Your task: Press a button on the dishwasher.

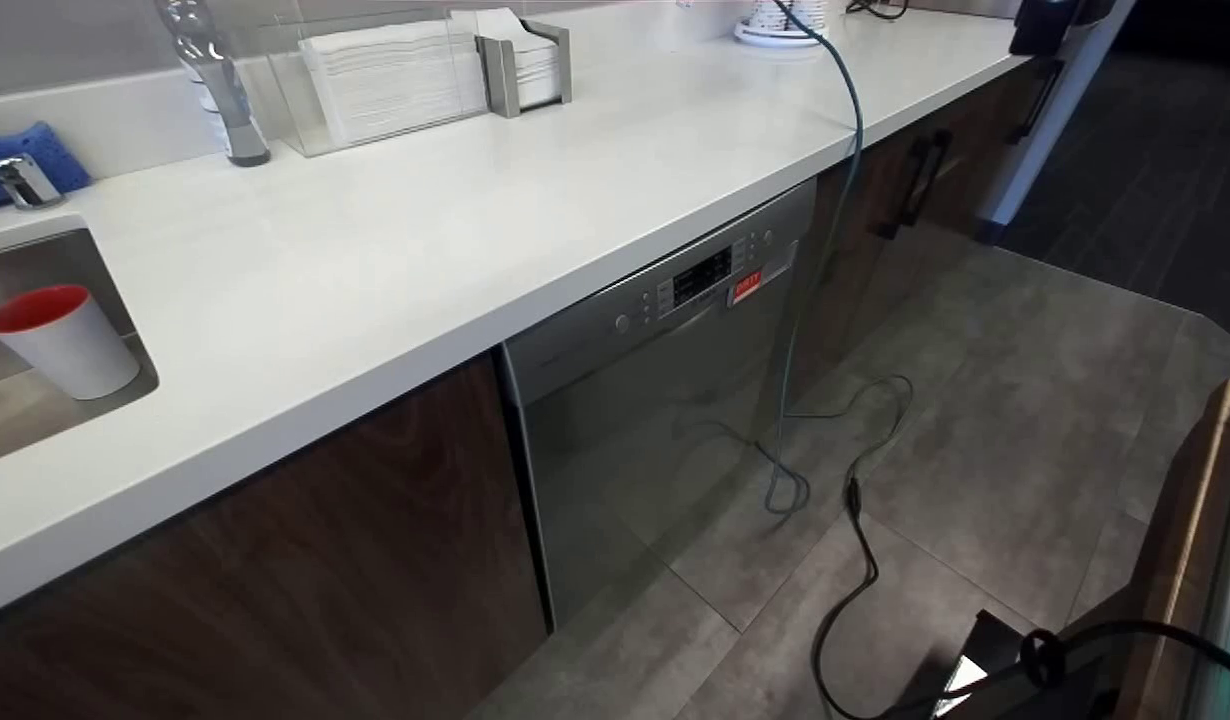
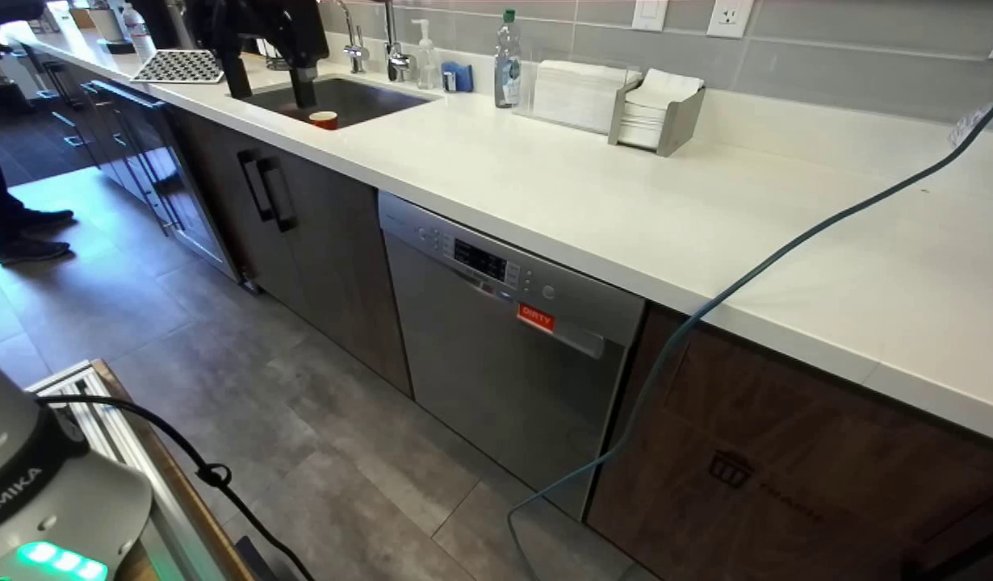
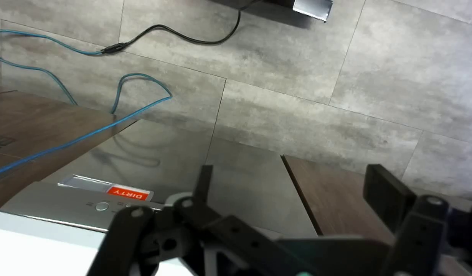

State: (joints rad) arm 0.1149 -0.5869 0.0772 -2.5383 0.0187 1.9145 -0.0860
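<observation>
The dishwasher (image 1: pixel 635 450) has a grey metal front and stands under the white counter; it shows in both exterior views (image 2: pixel 496 363). Its control strip (image 2: pixel 577 303) has a dark display (image 2: pixel 479 259) with small buttons beside it. A red DIRTY label (image 2: pixel 536 317) is on the front below the strip. In the wrist view the dishwasher (image 3: pixel 167 147) lies below the open, empty gripper (image 3: pixel 291 188), and the gripper hides the display. In an exterior view the gripper (image 2: pixel 269 82) hangs at upper left, apart from the dishwasher, appearing in front of the sink. No contact with any button shows.
The white counter (image 1: pixel 395 260) overhangs the dishwasher's top. A sink (image 2: pixel 367 101) with a red and white cup (image 1: pixel 70 345), a soap bottle (image 2: pixel 508 64) and a napkin holder (image 2: pixel 658 113) are there. A blue cable (image 2: pixel 674 343) hangs over the counter edge. Brown cabinets flank the dishwasher.
</observation>
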